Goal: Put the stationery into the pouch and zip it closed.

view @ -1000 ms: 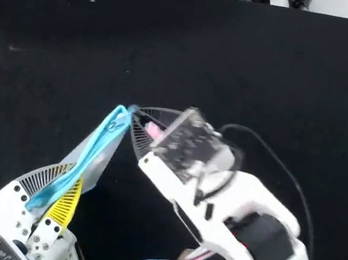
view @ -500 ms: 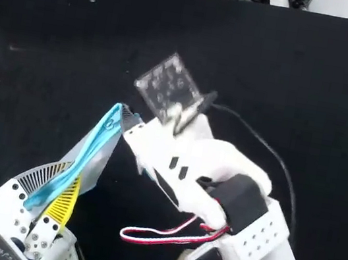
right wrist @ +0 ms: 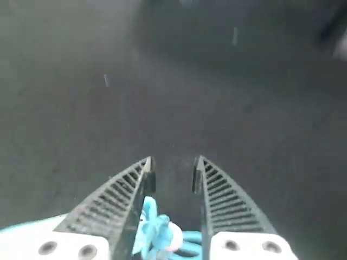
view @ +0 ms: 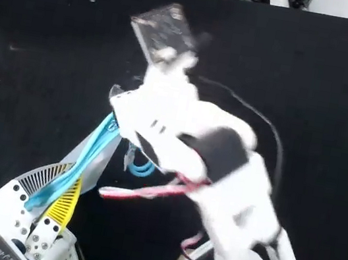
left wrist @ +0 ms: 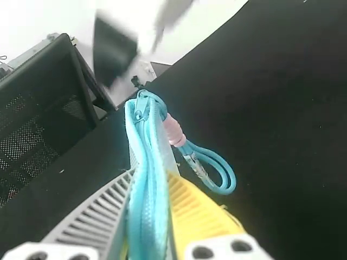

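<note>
At lower left of the high view, the left pincer [view: 56,192] is clamped on the pouch [view: 92,156], with one ribbed grey finger and one yellow finger pressed against its flat sides. The pouch is translucent grey with a light-blue zip band [left wrist: 145,179] along its edge, and it runs from that grip toward the middle of the black table [view: 316,80]. In the left wrist view the zip band's two halves lie together along the stretch that shows, and a zip pull [left wrist: 141,108] sits at the pouch's far tip. A black mesh panel [left wrist: 32,114] stands behind it, off the table.

Just beside that tip hangs a light-blue loop [left wrist: 217,173] of cord, joined to a small pink piece [left wrist: 174,133] that touches the zip band.

Further right, the white right arm [view: 185,145] leans over the pouch's far end, blurred, with red and white wires trailing under it. In its own wrist view the right pincer [right wrist: 173,162] has its ribbed fingers apart, with a narrow gap and only dark table between the tips. The loop and pink piece show low down near the base of the fingers.
</note>
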Tool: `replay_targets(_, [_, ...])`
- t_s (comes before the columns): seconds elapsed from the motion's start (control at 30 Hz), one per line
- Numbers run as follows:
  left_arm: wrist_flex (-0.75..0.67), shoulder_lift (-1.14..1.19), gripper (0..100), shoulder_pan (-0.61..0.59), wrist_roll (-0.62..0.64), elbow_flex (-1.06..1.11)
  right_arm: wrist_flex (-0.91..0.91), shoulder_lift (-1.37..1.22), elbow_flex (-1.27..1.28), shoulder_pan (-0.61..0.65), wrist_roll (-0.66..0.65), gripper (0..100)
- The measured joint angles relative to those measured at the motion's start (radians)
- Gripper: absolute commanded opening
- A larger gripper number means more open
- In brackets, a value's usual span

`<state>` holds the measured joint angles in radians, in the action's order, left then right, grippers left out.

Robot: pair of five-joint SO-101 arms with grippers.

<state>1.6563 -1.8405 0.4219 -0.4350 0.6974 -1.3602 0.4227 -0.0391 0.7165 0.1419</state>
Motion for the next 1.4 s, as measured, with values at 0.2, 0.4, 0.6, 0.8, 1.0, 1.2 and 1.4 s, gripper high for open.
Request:
replay_targets(0.2, [0.002, 0.0, 3, 0.002, 0.0, 0.002, -0.023, -0.092, 0.025, 0.017, -0.003, 12.4])
replay_targets(0.4, [0.002, 0.0, 3, 0.002, 0.0, 0.002, -0.107, -0.054, -0.153, 0.005, -0.02, 12.5])
replay_targets(0.6, [0.002, 0.0, 3, 0.002, 0.0, 0.002, -0.115, -0.077, -0.081, 0.002, -0.023, 12.6])
replay_targets(0.8, [0.002, 0.0, 3, 0.002, 0.0, 0.002, -0.026, -0.1, 0.051, -0.002, -0.023, 12.6])
replay_targets(1.0, [0.005, 0.0, 3, 0.002, -0.002, 0.002, -0.018, -0.112, 0.055, -0.002, -0.023, 12.5])
replay_targets(1.2, [0.005, 0.0, 3, 0.002, -0.002, 0.002, -0.101, -0.115, -0.06, 0.002, -0.023, 12.6])
replay_targets(1.4, [0.005, 0.0, 3, 0.002, -0.002, 0.002, -0.184, -0.115, -0.127, -0.002, -0.023, 12.6])
